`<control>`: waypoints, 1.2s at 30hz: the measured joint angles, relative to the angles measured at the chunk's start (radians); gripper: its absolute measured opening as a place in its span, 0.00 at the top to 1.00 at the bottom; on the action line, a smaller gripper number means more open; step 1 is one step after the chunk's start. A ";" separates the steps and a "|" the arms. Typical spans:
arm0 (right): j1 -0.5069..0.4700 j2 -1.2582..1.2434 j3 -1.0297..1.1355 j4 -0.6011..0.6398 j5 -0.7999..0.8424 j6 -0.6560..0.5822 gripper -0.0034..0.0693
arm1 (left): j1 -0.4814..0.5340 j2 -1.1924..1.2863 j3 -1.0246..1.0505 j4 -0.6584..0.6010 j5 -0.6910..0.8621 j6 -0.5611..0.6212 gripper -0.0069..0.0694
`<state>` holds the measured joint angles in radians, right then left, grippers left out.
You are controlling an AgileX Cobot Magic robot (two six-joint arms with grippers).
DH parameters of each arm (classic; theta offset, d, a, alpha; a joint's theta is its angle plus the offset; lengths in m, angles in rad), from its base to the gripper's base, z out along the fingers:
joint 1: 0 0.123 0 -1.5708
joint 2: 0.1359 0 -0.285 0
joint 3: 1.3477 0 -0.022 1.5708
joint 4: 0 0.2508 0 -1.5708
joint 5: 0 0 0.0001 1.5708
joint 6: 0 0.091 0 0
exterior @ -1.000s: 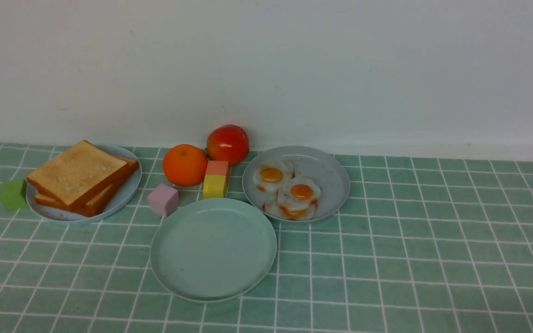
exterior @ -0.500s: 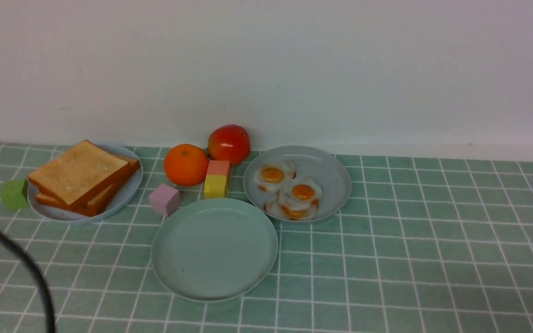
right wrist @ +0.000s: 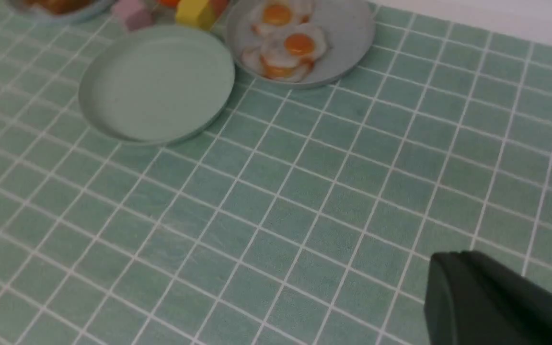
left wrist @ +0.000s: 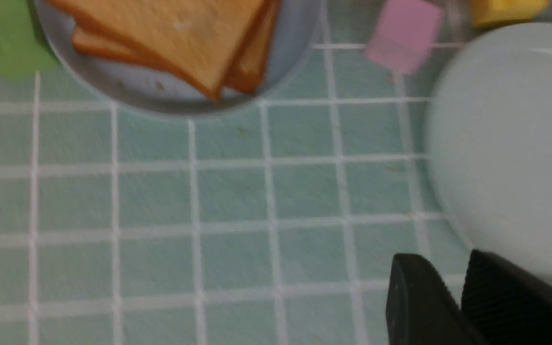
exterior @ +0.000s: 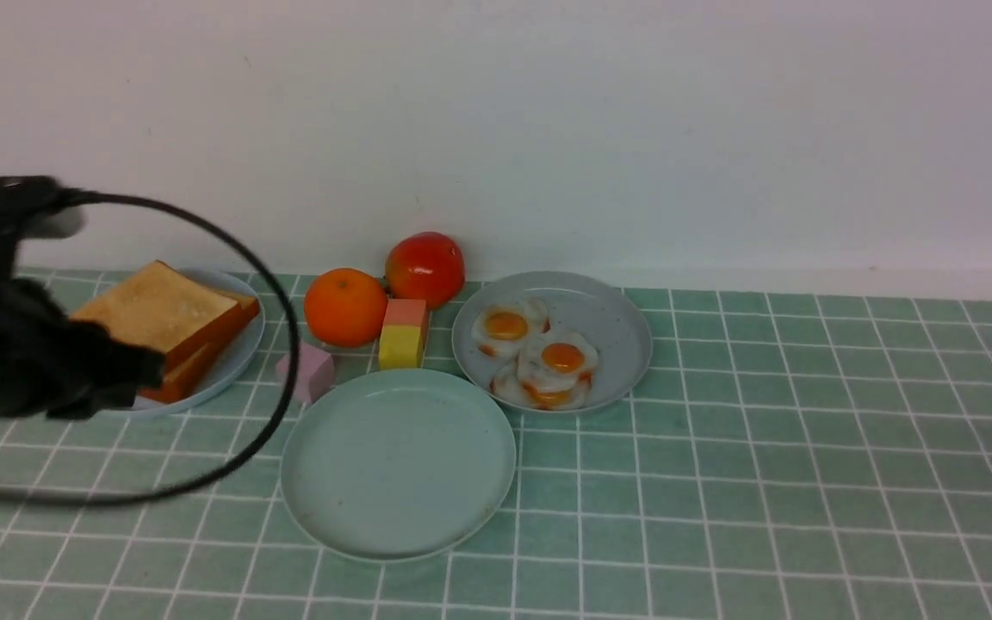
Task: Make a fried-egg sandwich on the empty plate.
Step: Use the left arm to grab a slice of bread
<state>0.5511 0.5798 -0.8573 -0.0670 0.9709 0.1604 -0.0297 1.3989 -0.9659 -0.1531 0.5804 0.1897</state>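
Note:
Two toast slices (exterior: 164,314) lie stacked on a light-blue plate (exterior: 238,353) at the left. Fried eggs (exterior: 548,357) overlap on a grey speckled plate (exterior: 608,319). The empty plate (exterior: 397,461), mint green, sits in front between them with nothing on it. My left arm (exterior: 22,362) hangs in front of the toast plate and hides its near-left part. In the left wrist view my left gripper (left wrist: 448,268) is open a little, holding nothing, at the near edge of the empty plate (left wrist: 511,143). My right gripper (right wrist: 446,263) is shut and empty over bare cloth, away from the plates.
An orange (exterior: 344,306), a red fruit (exterior: 424,267), a yellow-and-pink block (exterior: 401,334) and a pink cube (exterior: 313,366) crowd behind the empty plate. A green cube (left wrist: 3,43) lies beside the toast plate. A black cable (exterior: 285,301) loops from the left arm. The wall stands behind.
My left arm has come into the front view from the lower left and moved in front of the toast plate, covering the green cube. The plates and food have not moved.

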 joint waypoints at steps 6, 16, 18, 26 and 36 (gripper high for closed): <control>0.009 0.031 -0.032 0.000 -0.011 -0.043 0.95 | 0.000 0.239 -0.188 0.144 -0.003 0.011 0.64; 0.009 0.031 -0.036 0.000 -0.011 -0.053 0.94 | 0.000 0.477 -0.384 0.291 -0.003 0.045 0.44; 0.009 0.031 -0.036 0.000 -0.012 -0.053 0.93 | 0.000 0.499 -0.387 0.299 -0.005 0.096 0.43; 0.009 0.031 -0.036 0.000 -0.026 -0.053 0.93 | 0.000 0.547 -0.390 0.363 -0.077 0.160 0.43; 0.009 0.031 -0.036 0.031 -0.033 -0.053 0.92 | 0.000 0.576 -0.391 0.393 -0.097 0.172 0.47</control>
<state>0.5601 0.6108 -0.8938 -0.0360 0.9381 0.1070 -0.0297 1.9749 -1.3568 0.2401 0.4830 0.3622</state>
